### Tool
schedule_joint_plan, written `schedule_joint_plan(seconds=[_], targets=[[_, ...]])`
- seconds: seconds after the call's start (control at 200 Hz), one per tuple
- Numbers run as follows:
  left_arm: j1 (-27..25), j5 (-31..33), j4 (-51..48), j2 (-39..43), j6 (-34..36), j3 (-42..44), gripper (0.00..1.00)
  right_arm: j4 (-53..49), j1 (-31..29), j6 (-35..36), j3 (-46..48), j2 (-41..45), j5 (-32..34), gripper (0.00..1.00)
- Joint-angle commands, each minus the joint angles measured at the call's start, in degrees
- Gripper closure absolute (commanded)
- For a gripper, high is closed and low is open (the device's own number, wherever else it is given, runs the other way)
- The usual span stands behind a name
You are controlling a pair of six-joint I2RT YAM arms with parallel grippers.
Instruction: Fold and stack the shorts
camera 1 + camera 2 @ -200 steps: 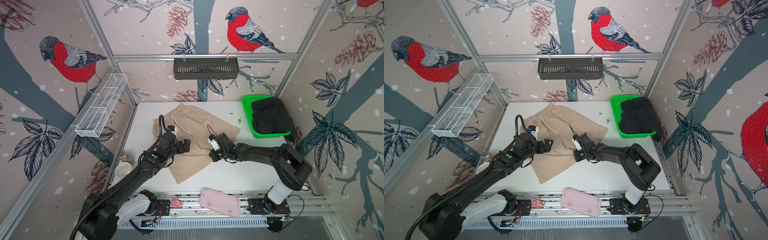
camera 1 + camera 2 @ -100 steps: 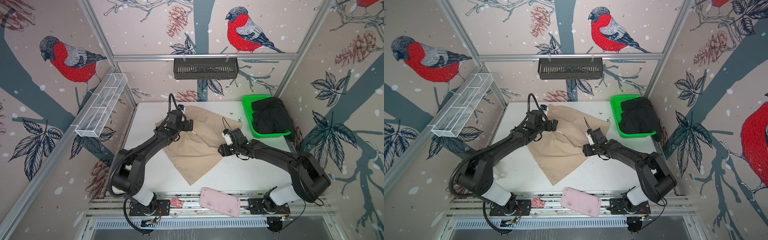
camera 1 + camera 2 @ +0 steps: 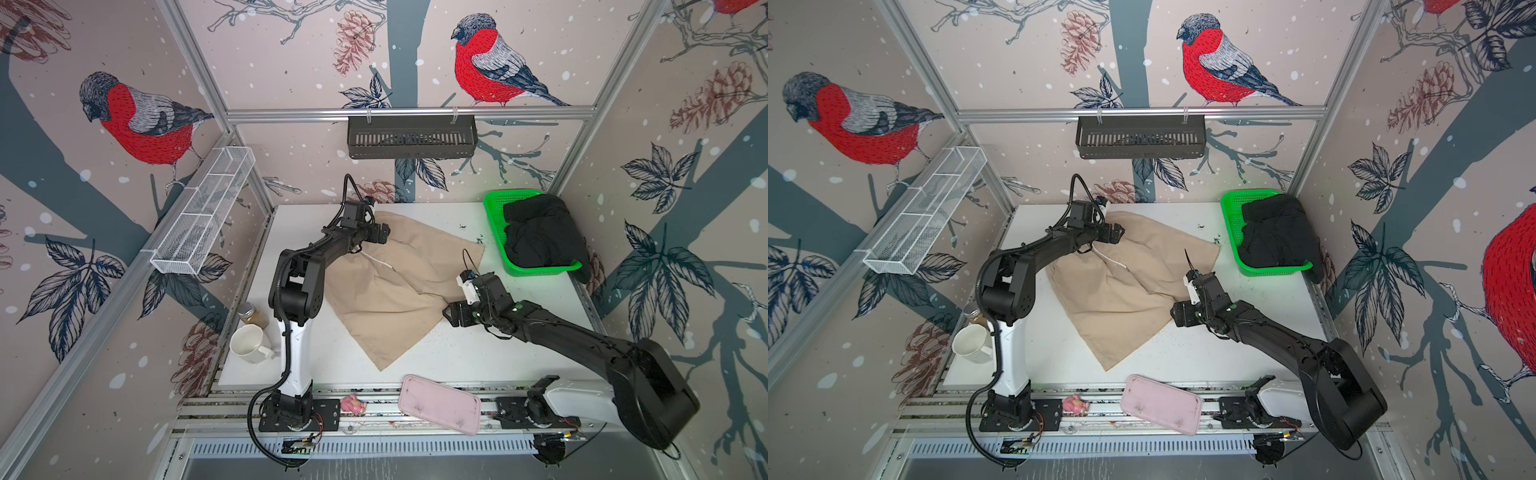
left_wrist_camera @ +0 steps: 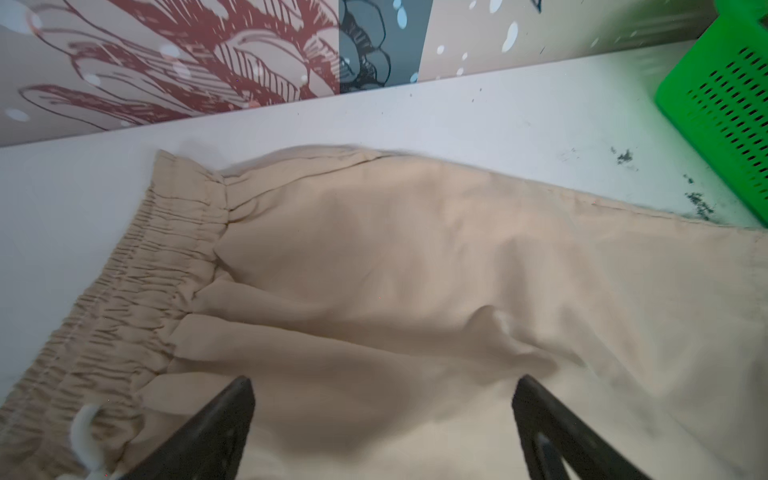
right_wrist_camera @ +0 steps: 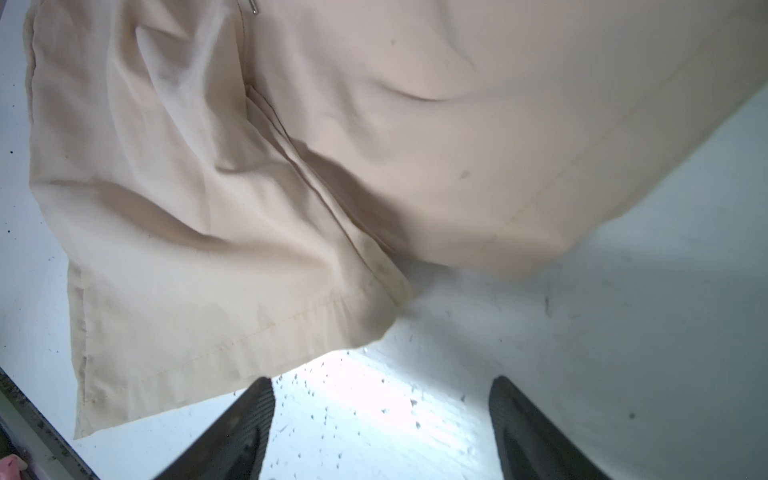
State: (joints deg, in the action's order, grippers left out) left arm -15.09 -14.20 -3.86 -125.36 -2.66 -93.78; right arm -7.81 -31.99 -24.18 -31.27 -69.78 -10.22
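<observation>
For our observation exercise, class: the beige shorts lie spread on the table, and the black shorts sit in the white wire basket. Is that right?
Not quite: the black shorts sit in the green basket, as both top views show. The beige shorts do lie spread on the table.

walls (image 3: 291,62): bullfinch wallpaper | frame (image 3: 407,112): aluminium | tabletop (image 3: 498,357): white | black shelf (image 3: 411,137) | wire rack (image 3: 203,216)

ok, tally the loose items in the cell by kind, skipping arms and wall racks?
shorts: 2 (beige shorts, black shorts)
green basket: 1
white mug: 1
jar: 1
pink tray: 1
pink toy: 1
Total: 7
</observation>
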Motion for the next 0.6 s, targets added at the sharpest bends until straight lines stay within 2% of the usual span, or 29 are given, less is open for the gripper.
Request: schedule_joint_plan(seconds=[0.0,0.13,0.265,0.35,0.425,0.595], targets=[[0.72,-0.73,-5.58,-3.73,0.52,-4.07,0.03,3.11,1.03,-3.39,2.17,2.07,1.40,0.15],[1.67,1.74,-8.12,-6.92,-0.94,-7.92,0.03,3.07,1.82,-3.15,2.71,2.47,1.31,0.13],[4.48,4.45,-7.91,-7.10,-4.47,-7.45,0.03,4.39,2.52,-2.72,2.46,0.81,0.66,0.12],[7.45,2.59,-7.21,-6.76,-7.77,-6.42,0.03,4.91,2.48,-2.11,1.25,-1.42,1.03,0.12],[9.46,2.24,-7.70,-6.52,-9.27,-6.07,0.03,1.90,0.32,-0.20,-2.26,-5.70,5.43,0.12],[11.27,4.18,-8.03,-5.04,-10.79,-3.74,0.03,1.71,-4.84,-0.41,-6.47,-9.97,6.50,0.11]])
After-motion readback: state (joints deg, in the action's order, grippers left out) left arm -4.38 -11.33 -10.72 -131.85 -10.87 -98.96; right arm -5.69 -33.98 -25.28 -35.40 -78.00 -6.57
